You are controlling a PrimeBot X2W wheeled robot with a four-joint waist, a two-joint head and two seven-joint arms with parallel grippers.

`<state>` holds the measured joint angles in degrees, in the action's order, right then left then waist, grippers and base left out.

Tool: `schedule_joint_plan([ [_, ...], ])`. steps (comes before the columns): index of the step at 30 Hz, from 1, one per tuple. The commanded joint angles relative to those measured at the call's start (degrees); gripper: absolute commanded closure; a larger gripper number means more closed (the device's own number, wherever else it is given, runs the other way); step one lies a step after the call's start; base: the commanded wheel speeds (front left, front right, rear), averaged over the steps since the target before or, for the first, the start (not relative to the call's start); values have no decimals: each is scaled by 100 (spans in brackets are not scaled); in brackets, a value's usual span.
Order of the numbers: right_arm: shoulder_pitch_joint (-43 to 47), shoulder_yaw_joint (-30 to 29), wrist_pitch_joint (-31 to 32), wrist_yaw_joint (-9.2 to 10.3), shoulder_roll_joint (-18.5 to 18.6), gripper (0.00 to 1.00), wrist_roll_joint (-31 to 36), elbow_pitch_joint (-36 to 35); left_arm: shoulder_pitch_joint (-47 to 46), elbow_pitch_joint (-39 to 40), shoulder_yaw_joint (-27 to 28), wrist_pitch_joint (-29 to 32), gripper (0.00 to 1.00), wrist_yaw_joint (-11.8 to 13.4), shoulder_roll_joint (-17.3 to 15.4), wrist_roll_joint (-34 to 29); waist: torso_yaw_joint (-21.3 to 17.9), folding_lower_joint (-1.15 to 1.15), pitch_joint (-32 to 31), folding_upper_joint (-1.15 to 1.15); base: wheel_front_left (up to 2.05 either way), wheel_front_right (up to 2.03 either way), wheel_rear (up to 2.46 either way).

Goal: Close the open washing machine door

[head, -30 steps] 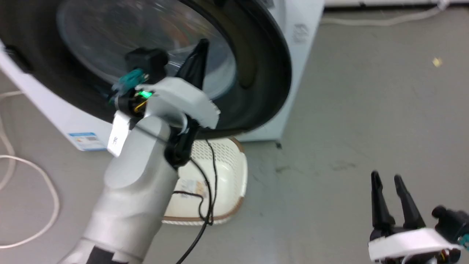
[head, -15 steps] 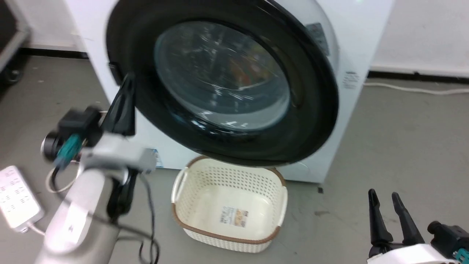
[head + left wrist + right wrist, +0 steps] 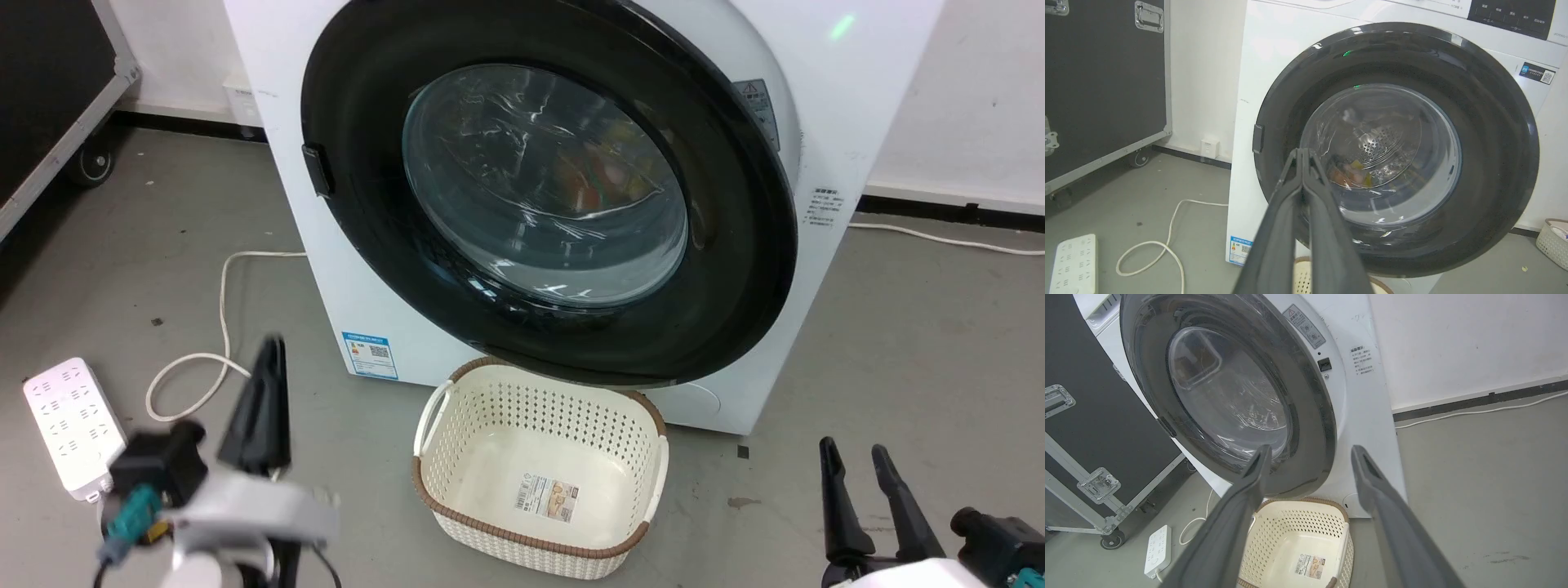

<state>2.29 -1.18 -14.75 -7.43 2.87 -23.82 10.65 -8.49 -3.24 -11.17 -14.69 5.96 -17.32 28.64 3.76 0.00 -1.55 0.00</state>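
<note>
Out in front of the washing machine, the left gripper is pinched together on nothing and the right gripper is parted and empty. If the door is unlatched, press squarely on its rim. The basket at the machine's foot holds only a label. Above it, the washing machine door stands open, swung out from the machine's front

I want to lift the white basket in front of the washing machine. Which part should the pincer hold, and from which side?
Hold the white loop handle on the basket's left side, coming down from above and in front. The basket stands upright and open, the handle leaves a gap for one finger, and the washing machine door hangs over its back rim.
</note>
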Motion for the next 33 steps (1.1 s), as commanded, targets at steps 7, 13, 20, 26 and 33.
schedule_joint_plan([
  [7,198,99,-25,-6,0,0,452,-31,688,-151,-96,311,100,171,137,192,52,0,10,0,0,0,0],
  [13,225,81,-14,-6,0,0,923,-21,691,-392,-268,642,100,268,103,114,60,0,41,0,0,0,0],
  [20,229,66,87,-6,0,0,1064,-108,583,-460,-353,668,45,378,80,-25,-9,0,66,0,0,0,0],
  [26,262,61,228,-6,0,0,1169,-212,480,-355,-410,612,0,477,43,-181,-47,0,84,0,0,0,0],
  [33,246,-51,461,-6,0,100,1306,-442,459,-210,-518,418,0,545,14,-375,-29,0,118,0,0,0,0],
])
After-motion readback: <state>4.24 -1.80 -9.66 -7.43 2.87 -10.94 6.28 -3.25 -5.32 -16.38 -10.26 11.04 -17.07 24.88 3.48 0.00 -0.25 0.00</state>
